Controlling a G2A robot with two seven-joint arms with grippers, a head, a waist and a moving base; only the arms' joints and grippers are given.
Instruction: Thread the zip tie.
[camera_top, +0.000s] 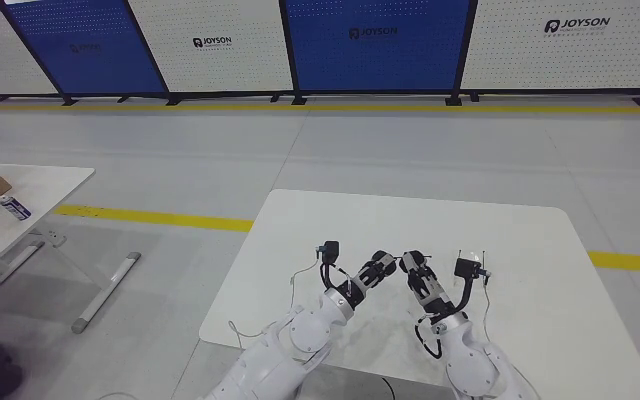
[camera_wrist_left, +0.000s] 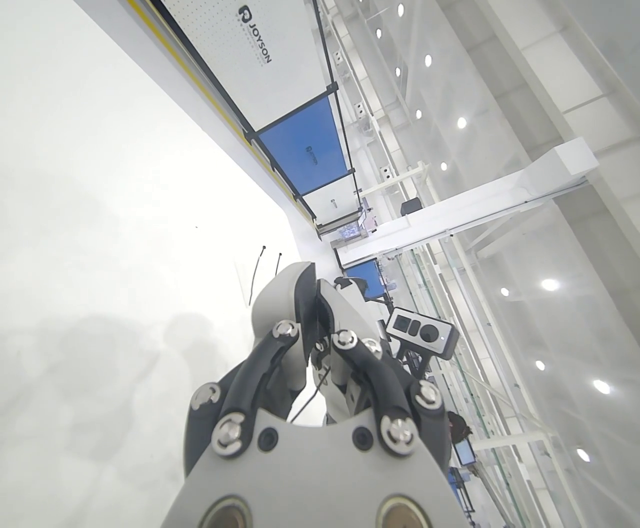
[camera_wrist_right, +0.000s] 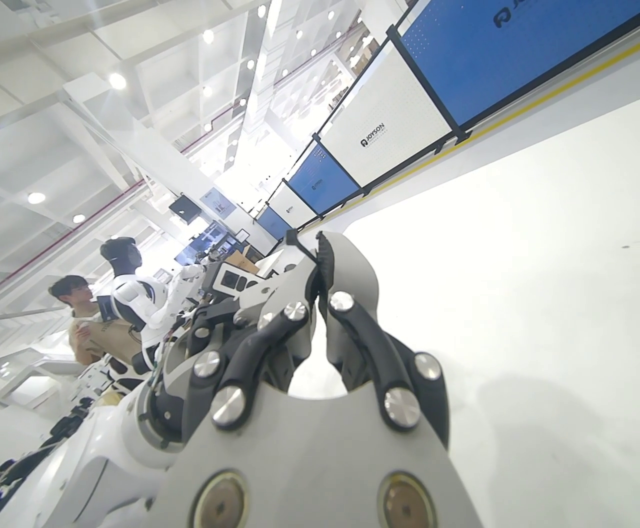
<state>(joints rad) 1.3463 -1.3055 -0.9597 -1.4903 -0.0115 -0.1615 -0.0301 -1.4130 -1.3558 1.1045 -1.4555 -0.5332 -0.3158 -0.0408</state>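
My two grippers meet tip to tip above the front middle of the white table (camera_top: 520, 230). The left gripper (camera_top: 384, 263) (camera_wrist_left: 314, 295) is shut on a thin black zip tie (camera_wrist_left: 309, 395). The right gripper (camera_top: 409, 264) (camera_wrist_right: 314, 265) is shut on the black zip tie (camera_wrist_right: 299, 245); its square head end sticks out past the fingertips. Whether both hold the same tie I cannot tell.
Two spare black zip ties (camera_wrist_left: 256, 275) (camera_top: 484, 258) stand upright on the table just beyond the grippers, near the right wrist. The table's near edge is close under both arms. A second table (camera_top: 30, 195) stands off to the left.
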